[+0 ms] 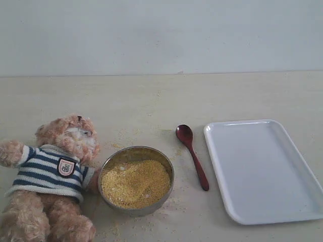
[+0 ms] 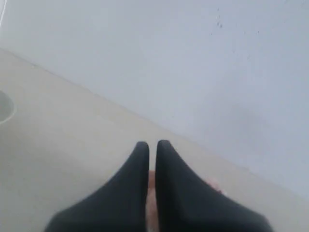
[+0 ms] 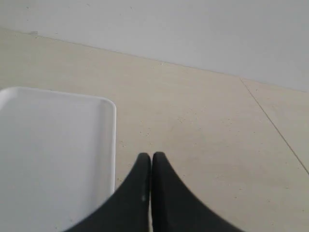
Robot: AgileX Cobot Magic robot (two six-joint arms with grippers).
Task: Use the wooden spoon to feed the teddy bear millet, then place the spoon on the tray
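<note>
The teddy bear (image 1: 53,176) in its navy-and-white striped shirt lies on its back at the left of the exterior view. A round metal bowl (image 1: 136,180) heaped with yellow millet (image 1: 135,183) stands right beside it. The dark wooden spoon (image 1: 192,156) lies flat on the table between the bowl and the white tray (image 1: 262,169), bowl end pointing away. Neither arm shows in the exterior view. My left gripper (image 2: 152,145) is shut and empty, with something pale and fuzzy under its fingers. My right gripper (image 3: 151,156) is shut and empty beside the tray's corner (image 3: 58,145).
Loose millet grains (image 1: 118,143) are scattered on the pale wooden table round the bowl. A plain white wall (image 1: 161,35) closes off the back of the table. A curved grey rim (image 2: 6,107) shows at the edge of the left wrist view.
</note>
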